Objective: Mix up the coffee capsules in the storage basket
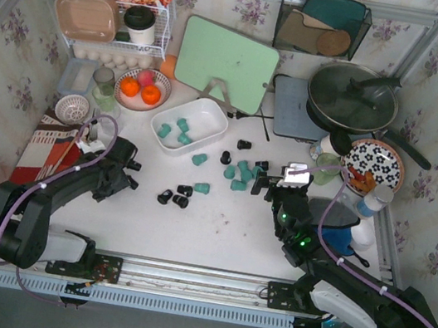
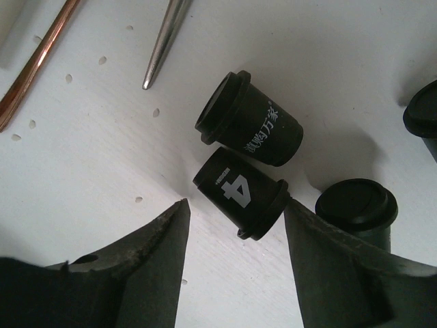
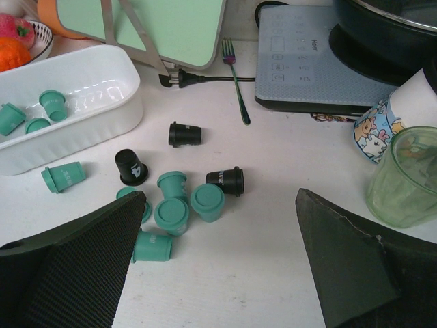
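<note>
Your left gripper [image 2: 236,205] stands spread astride a matte black capsule [image 2: 240,195] printed with a white 4, one finger touching its flanged rim, on the arms' side of the storage basket [image 1: 207,120]. That glossy, round-cornered white tub holds three teal capsules [image 1: 182,125]; your right gripper [image 3: 220,198] gapes empty over more teal and black cups [image 3: 174,213] just beside it.
</note>
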